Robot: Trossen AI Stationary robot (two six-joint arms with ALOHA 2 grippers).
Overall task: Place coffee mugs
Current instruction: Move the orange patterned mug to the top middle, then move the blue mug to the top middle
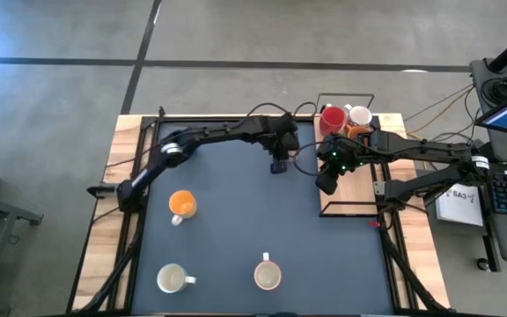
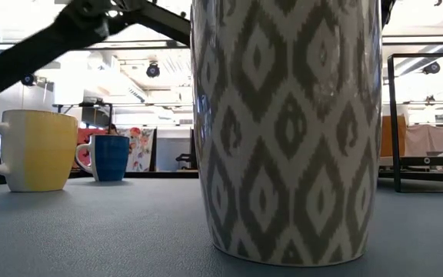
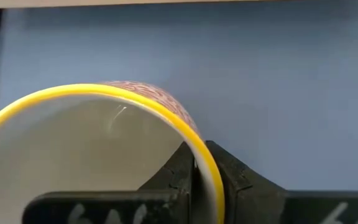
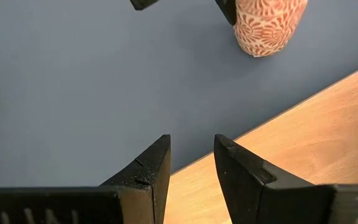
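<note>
Near the mat's point(image 1: 236, 220) twelve o'clock edge, my left gripper point(image 3: 194, 180) is clamped on the rim of a patterned mug point(image 3: 104, 149). Thin rim grip: it may swing or slip. My right gripper point(image 4: 191, 162) waits, jaws apart.
</note>
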